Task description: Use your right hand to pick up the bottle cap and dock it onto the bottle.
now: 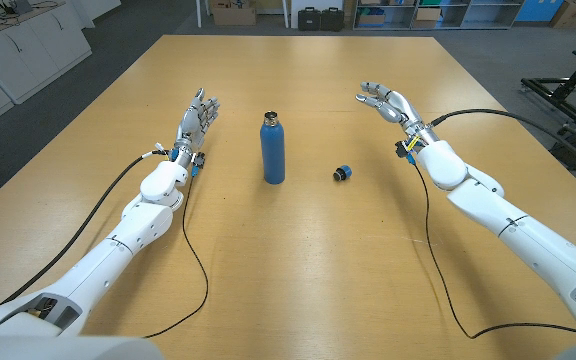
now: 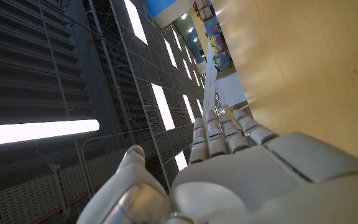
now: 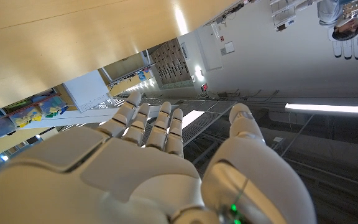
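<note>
Head view: the cap (image 1: 343,174), small, dark, with a blue edge, lies on its side on the table (image 1: 298,270), nearer the robot than the right hand (image 1: 388,103) and a little toward the bottle from it, well apart from the fingers. The bottle (image 1: 273,148), blue with a dark open neck, stands upright between the two hands, closer to the left hand (image 1: 197,117) than to the right one, and the cap lies just beside it on the right hand's side, not touching it. The right hand hangs above the table with its fingers spread and slightly curled, holding nothing; its forearm slants back to the picture's lower right corner, a black cable trailing from the wrist across the wood. The left hand is likewise open and empty, fingers apart and pointing away from the robot, beside the bottle without touching it. In the right wrist view the right hand's fingers (image 3: 160,127) reach out straight and parted with nothing between them, and in the left wrist view the left hand's fingers (image 2: 219,134) lie close together and extended, also empty.
</note>
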Available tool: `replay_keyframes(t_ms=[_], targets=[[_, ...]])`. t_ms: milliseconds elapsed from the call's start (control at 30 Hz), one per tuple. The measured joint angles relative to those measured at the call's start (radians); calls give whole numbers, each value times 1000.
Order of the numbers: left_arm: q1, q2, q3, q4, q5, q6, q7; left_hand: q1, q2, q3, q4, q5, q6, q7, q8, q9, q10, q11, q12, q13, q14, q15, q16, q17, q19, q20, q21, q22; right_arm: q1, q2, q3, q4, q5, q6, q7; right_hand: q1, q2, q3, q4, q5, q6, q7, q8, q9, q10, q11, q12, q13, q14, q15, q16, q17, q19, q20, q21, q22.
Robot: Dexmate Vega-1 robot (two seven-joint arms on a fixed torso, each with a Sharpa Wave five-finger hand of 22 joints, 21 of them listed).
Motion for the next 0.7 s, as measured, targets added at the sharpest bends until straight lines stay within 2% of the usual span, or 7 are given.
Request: replay_keyframes(t_ms=[300, 700], targets=[[1, -6, 2, -3, 6, 1, 8, -3, 3, 0, 0, 0, 11, 0, 7, 0, 0, 0, 0, 0, 5, -5, 0, 0, 0, 0, 0, 0, -8, -71, -1, -85, -70, -88, 33, 37, 3, 15, -1, 0, -6, -6, -5, 0, -4, -15, -5, 0, -43, 7, -17, 0, -48, 13, -25, 0], [-2, -16, 15, -2, 25, 3, 22, -5, 8, 3, -3, 0, 10, 0, 7, 0, 5, -5, 0, 0, 5, -5, 0, 0, 0, 0, -4, 0, -3, -150, -8, -172, -127, -177, 119, 78, 9, 31, -2, 0, -23, -8, -20, 5, -15, -25, -20, 5, -72, 11, -17, 0, -70, 23, -46, 0]])
